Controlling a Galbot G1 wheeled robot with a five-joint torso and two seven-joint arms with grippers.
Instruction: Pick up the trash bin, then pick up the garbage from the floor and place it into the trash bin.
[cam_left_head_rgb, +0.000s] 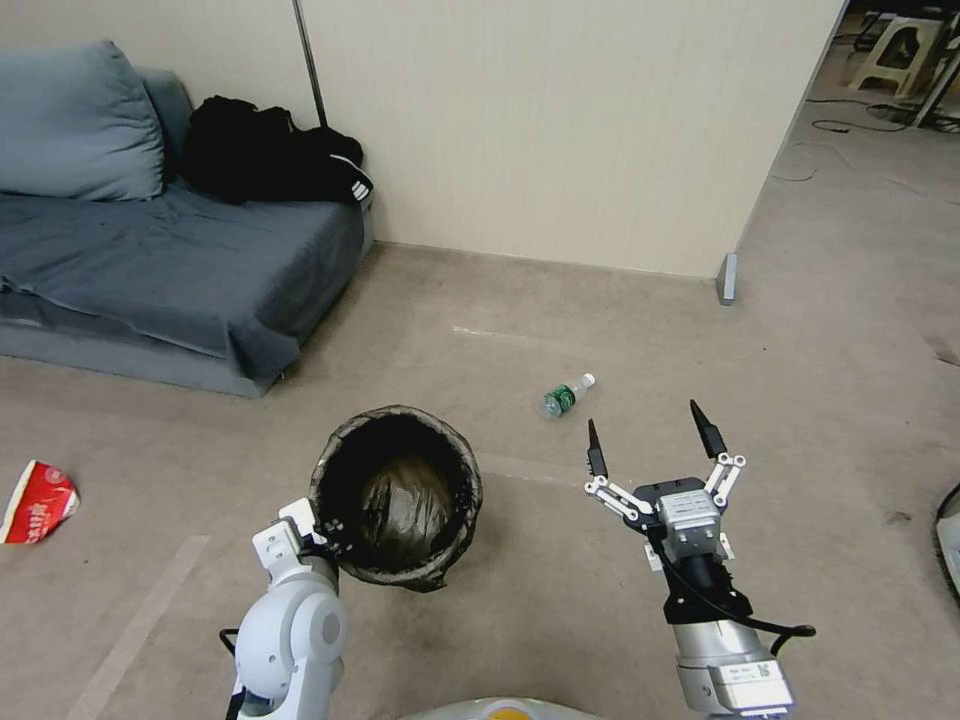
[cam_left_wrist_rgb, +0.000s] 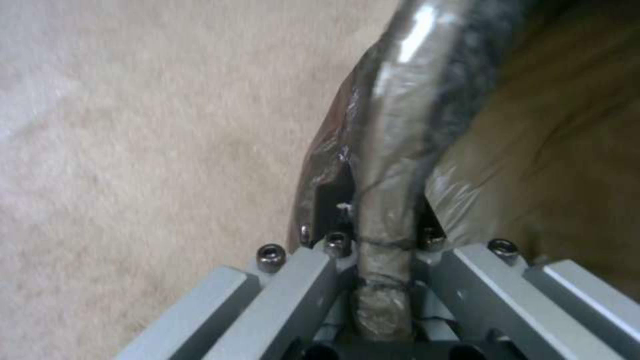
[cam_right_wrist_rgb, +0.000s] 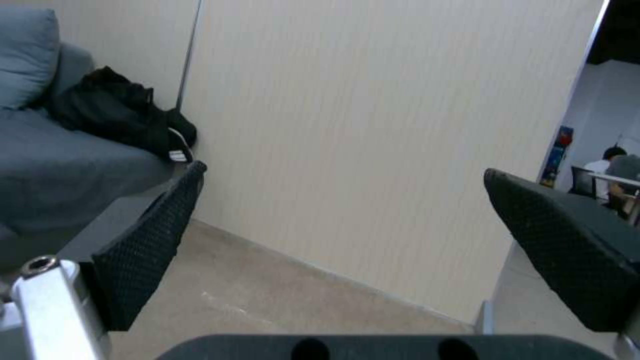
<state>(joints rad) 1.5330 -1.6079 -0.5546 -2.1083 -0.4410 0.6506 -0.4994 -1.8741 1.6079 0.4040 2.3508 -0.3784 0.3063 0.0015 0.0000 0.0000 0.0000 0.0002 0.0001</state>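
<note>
Holding the small round white plastic trash bin (cam_left_head_rgb: 397, 497), lined with a dark brown-black bag folded over the rim, by the near-left rim: left gripper (cam_left_head_rgb: 322, 528) pinched shut on rim and liner, one finger inside, one outside, as seen close up in the left wrist view (cam_left_wrist_rgb: 383, 235). Bin mouth facing up, roughly level, in front of the robot base.

Right gripper (cam_left_head_rgb: 650, 430) hovering above the beige floor (cam_left_head_rgb: 560, 320), black fingers spread wide, nothing between them. Clear plastic bottle with green label and white cap (cam_left_head_rgb: 567, 394) lying on its side on the floor, just beyond and slightly left of the right gripper. Crushed red-and-white paper cup (cam_left_head_rgb: 37, 501) lying well apart at far left. Grey sofa (cam_left_head_rgb: 180, 260) with black clothing heap (cam_left_head_rgb: 262, 150): not litter, leave alone.

Procedure for the step in hand, as judged:
- Keep the bin grip firm; liner film is slippery, tilt risks spillage.
- Lower right gripper over the bottle body, fingers straddling across its long axis.
- Close gently; thin plastic likely to roll or squirt out.
</note>
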